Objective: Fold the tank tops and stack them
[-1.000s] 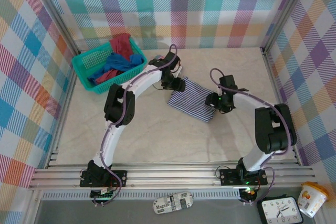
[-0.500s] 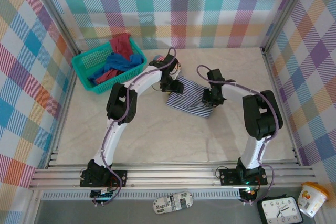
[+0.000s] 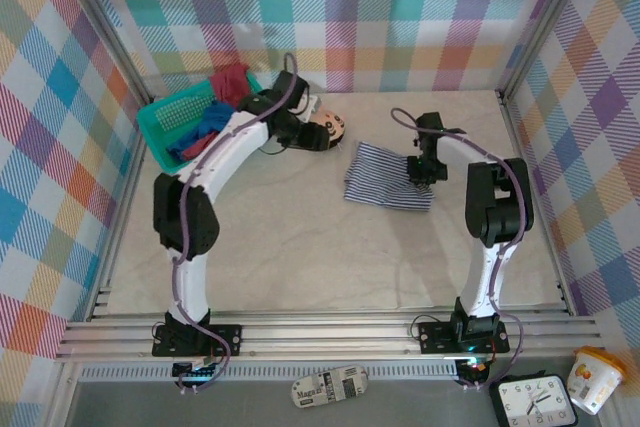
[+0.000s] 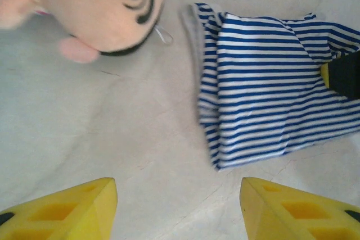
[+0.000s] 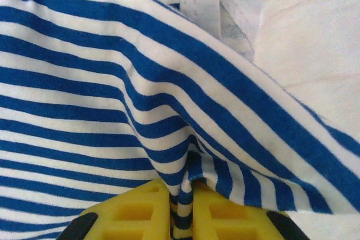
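Striped top point(image 3: 385, 177) lies half-folded, pinched in my right gripper point(image 5: 181, 198), left gripper point(image 4: 177, 200) agape; blue top point(image 3: 222, 121) and red top point(image 3: 232, 81) wait in the basket point(image 3: 158, 119).

Item 1, left arm point(image 3: 215, 162): base at the near left edge, upper link rising to an elbow over the left side of the tabletop point(image 4: 112, 139), forearm stretched to the far side and angled rightward. Item 2, left gripper point(image 4: 179, 209): yellow fingers point(image 4: 73, 209) spread wide, nothing between them, held clear above the tabletop. Item 3, right arm point(image 3: 490, 237): base at the near right edge, elbow high on the right, forearm hooked leftward. Item 4, right gripper point(image 3: 420, 169): set low, fingers point(image 5: 132, 212) pressed nearly together, pinching a raised fold of the striped tank top point(image 5: 112, 82).
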Controlling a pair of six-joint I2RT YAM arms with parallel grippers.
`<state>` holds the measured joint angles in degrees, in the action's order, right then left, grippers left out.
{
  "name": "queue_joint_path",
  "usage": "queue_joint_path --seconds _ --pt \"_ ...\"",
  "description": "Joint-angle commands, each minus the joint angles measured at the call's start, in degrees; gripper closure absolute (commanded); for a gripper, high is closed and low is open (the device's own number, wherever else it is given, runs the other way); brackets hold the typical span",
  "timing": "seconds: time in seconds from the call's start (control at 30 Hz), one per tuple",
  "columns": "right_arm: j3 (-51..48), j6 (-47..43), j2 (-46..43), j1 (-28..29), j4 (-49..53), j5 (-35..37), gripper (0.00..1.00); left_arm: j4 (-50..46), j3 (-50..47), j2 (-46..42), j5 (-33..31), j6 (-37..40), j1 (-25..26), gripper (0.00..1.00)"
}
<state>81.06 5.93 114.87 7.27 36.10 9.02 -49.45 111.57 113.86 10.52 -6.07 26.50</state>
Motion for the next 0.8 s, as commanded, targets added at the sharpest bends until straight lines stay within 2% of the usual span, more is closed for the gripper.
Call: queue_joint_path --seconds 0.0,0.2,0.4,0.77 --pt "3.6 -8.9 3.8 -3.8 2.1 4.0 0.85 -2.0 -1.8 -3.3 -3.7 2.3 -2.9 0.4" --pt "10.1 -18.5 8.1 -10.6 -0.3 6.5 0.83 -2.7 -1.7 -4.9 -4.3 3.3 -8.6 0.37" --pt "17.3 -29.0 13.9 -14.1 -4.0 8.8 0.79 -3.8 1.9 -2.4 -5.1 3.4 -14.6 0.35" --pt "30.9 -32.2 23.9 -16.9 -5.6 11.5 0.76 -7.2 8.0 3.0 -9.1 3.6 -19.9 0.35"
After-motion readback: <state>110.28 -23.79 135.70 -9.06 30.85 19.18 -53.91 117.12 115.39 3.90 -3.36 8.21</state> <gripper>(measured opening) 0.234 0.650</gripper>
